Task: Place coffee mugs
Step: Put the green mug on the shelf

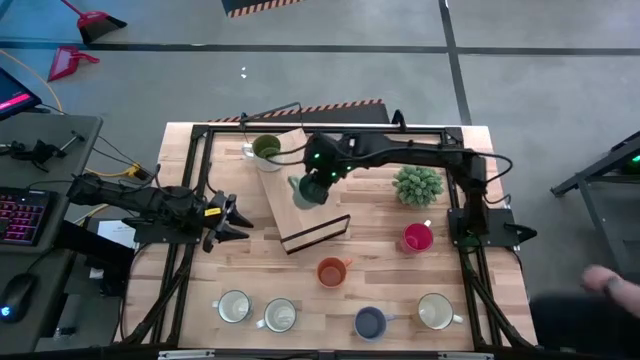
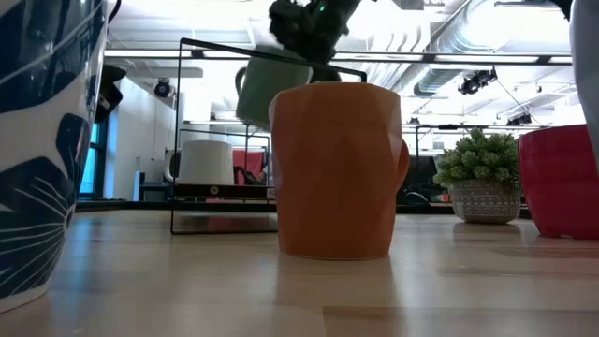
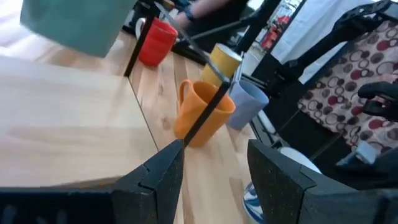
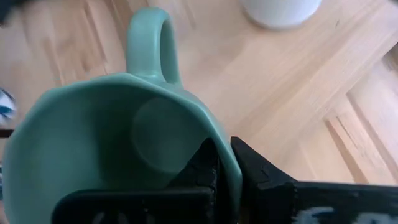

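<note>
Fingers of the right gripper (image 4: pixel 224 163) were pinched on the rim of the teal green mug (image 1: pixel 305 189), one inside and one outside, holding it in the air above the wooden shelf (image 1: pixel 290 205) near the olive green mug (image 1: pixel 265 148). The left gripper (image 1: pixel 236 219) waited at the table's left side with its fingers spread and empty (just beside the shelf's edge). Elsewhere on the table (image 1: pixel 390 235) stood the red mug (image 1: pixel 418 237), the orange mug (image 1: pixel 332 270), the blue mug (image 1: pixel 370 321), the yellow mug and two white mugs (image 1: pixel 233 306) along the front edge.
</note>
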Robot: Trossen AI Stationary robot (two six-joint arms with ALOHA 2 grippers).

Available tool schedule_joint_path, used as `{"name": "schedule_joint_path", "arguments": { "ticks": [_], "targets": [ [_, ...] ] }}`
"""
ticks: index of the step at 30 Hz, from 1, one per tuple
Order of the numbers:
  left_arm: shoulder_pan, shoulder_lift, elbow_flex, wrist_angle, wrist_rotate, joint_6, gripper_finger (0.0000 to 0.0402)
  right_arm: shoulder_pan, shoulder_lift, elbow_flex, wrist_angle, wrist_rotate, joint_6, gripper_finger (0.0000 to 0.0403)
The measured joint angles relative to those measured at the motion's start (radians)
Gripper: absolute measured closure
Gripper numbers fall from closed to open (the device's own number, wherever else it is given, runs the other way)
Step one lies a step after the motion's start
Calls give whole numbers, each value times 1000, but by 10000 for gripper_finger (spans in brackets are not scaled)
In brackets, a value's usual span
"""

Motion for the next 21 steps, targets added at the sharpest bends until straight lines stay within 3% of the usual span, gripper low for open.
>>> {"name": "schedule_joint_path", "arguments": {
  "ticks": [9, 21],
  "targets": [
    [0, 0, 0, -14, 9, 0, 236, 38, 113, 145, -158, 7, -9, 403],
    [0, 0, 0, -12, 9, 0, 236, 98, 117, 109, -287, 151, 215, 403]
  ]
}}
